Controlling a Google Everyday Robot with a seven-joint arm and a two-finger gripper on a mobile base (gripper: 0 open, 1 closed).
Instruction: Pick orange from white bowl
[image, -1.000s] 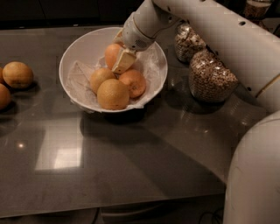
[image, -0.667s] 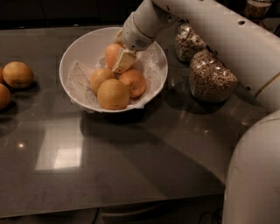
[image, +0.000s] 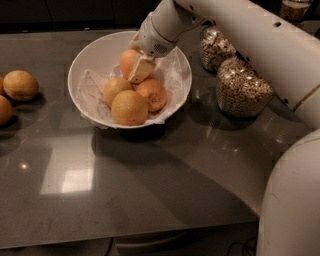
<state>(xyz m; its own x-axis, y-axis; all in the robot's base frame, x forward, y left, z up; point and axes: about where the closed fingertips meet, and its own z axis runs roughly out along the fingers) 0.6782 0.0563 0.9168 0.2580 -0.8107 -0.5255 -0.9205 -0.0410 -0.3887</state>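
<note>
Orange (image: 128, 61) in the white bowl (image: 100, 50), at its rear, toward the table's (image: 150, 190) far edge, beside three other fruits (image: 129, 107); not lifted. Gripper (image: 140, 69) down in the bowl, against the orange's right flank; clamped or open, impossible to tell. Left to do: sure hold, then raise clear of rim. Cereal jars (image: 243, 90) just right of bowl.

Gripper (image: 137, 70) in white bowl (image: 102, 52), at orange (image: 127, 61) (jars (image: 243, 91) right).

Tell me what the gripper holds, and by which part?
Cannot be told. The gripper is against the orange's right side in the white bowl; no sure hold shows.
</note>
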